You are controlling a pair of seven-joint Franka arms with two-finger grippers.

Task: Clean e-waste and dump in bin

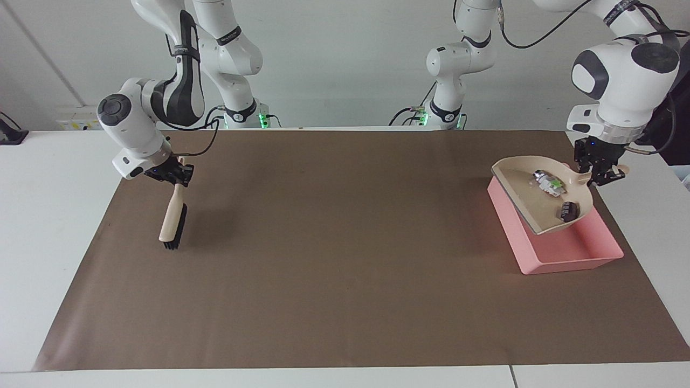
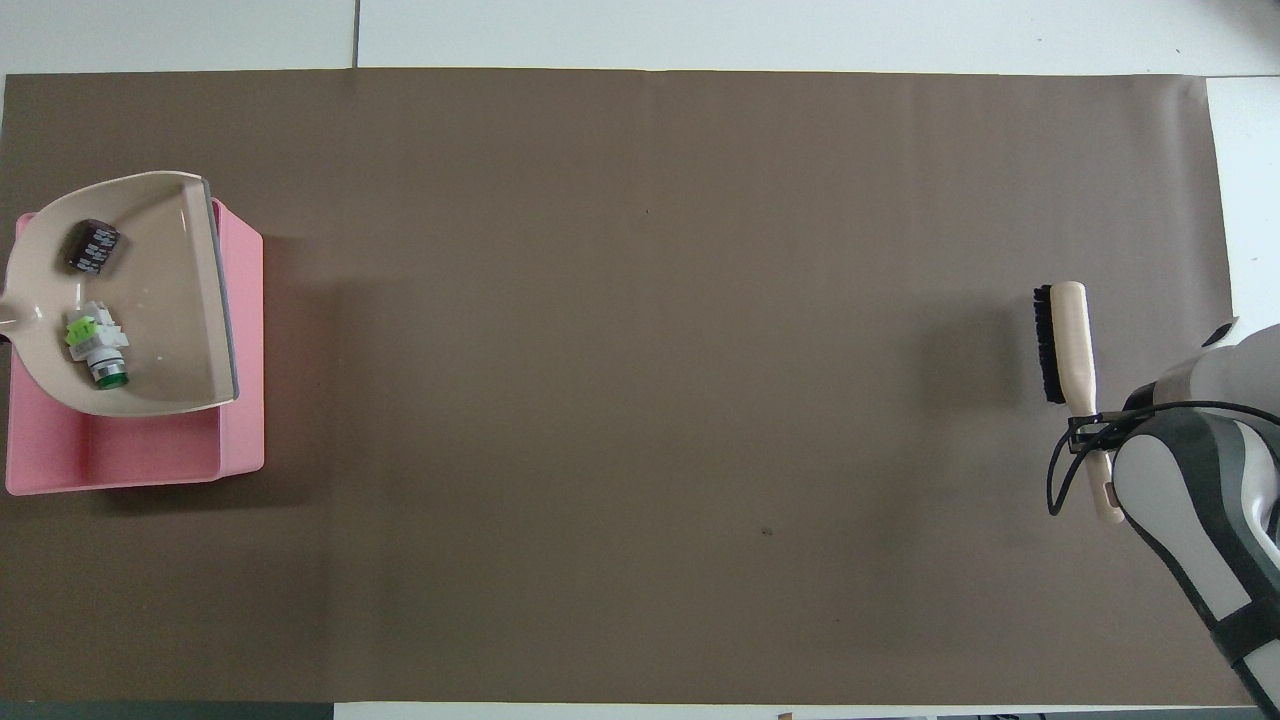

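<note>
Two scraps [image 1: 555, 194] lie in the dustpan [image 1: 525, 196] over the pink bin [image 1: 571, 253], its handle clamped by the left gripper [image 1: 599, 175]; the right gripper [image 1: 175, 177] clamps the brush [image 1: 171, 218].

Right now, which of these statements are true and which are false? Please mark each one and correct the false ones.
1. The dustpan is in the air over the bin. True.
2. The two e-waste pieces already lie in the bin. False: the white-green piece and the dark piece are in the dustpan.
3. The left gripper holds the dustpan by its handle. True.
4. The brush lies flat on the mat, free. False: the right gripper has its jaws shut on the handle, bristle end down.
</note>
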